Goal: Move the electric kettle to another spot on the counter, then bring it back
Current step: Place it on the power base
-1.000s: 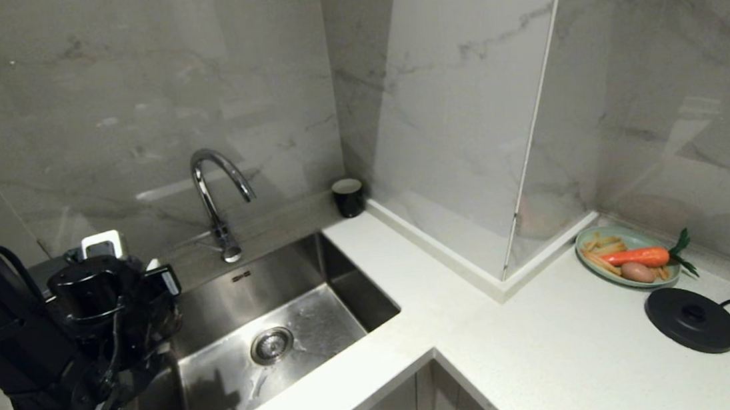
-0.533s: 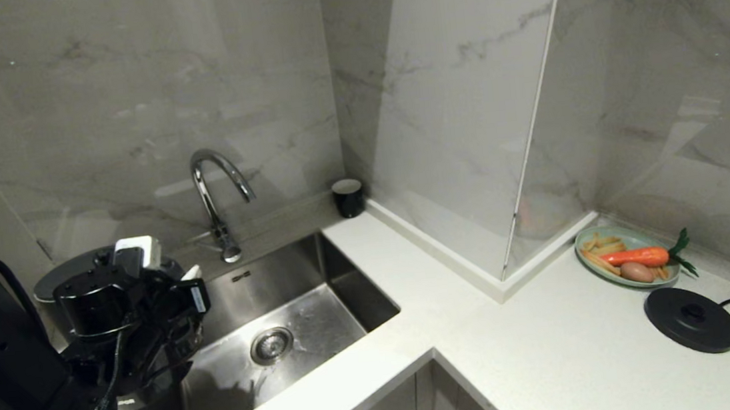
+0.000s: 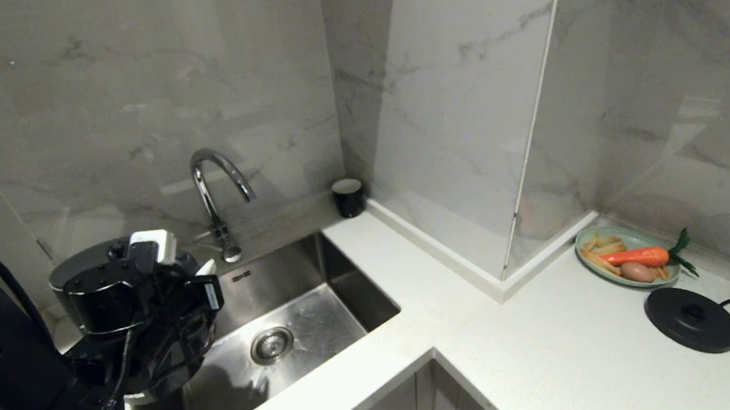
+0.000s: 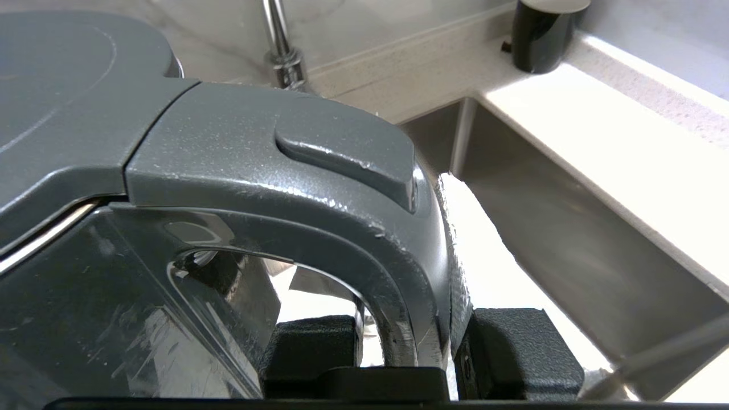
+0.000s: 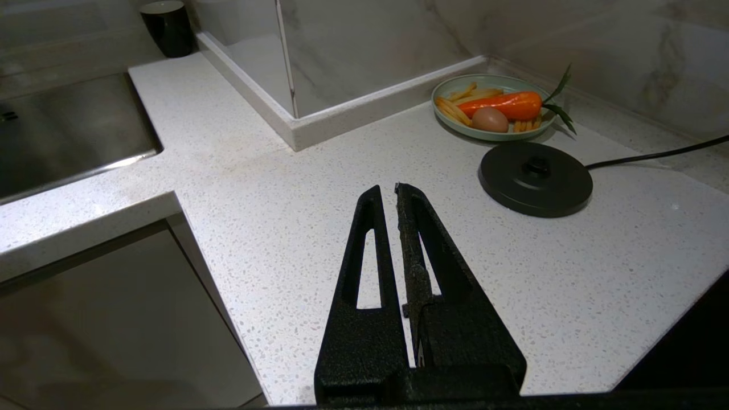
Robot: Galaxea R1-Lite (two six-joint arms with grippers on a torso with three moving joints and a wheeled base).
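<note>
The electric kettle (image 3: pixel 79 264) hangs over the left edge of the sink, mostly hidden behind my left arm (image 3: pixel 26 371) in the head view. In the left wrist view its grey-black loop handle (image 4: pixel 342 188) runs between the two black fingers. My left gripper (image 4: pixel 410 353) is shut on that handle, and the flat lid (image 4: pixel 62 85) shows beyond it. The right gripper (image 5: pixel 387 191) hovers shut and empty above the white speckled counter (image 5: pixel 285 228), outside the head view.
A round black corded base disc (image 3: pixel 692 319) lies on the counter at the right, beside a green plate (image 3: pixel 668 276) of toy food. A chrome faucet (image 3: pixel 216 192) stands behind the steel sink (image 3: pixel 292 285). A small black cup (image 3: pixel 348 196) sits in the corner.
My left arm has carried the kettle rightward and slightly up, from the counter left of the sink to over the sink's left edge. The right arm has not moved.
</note>
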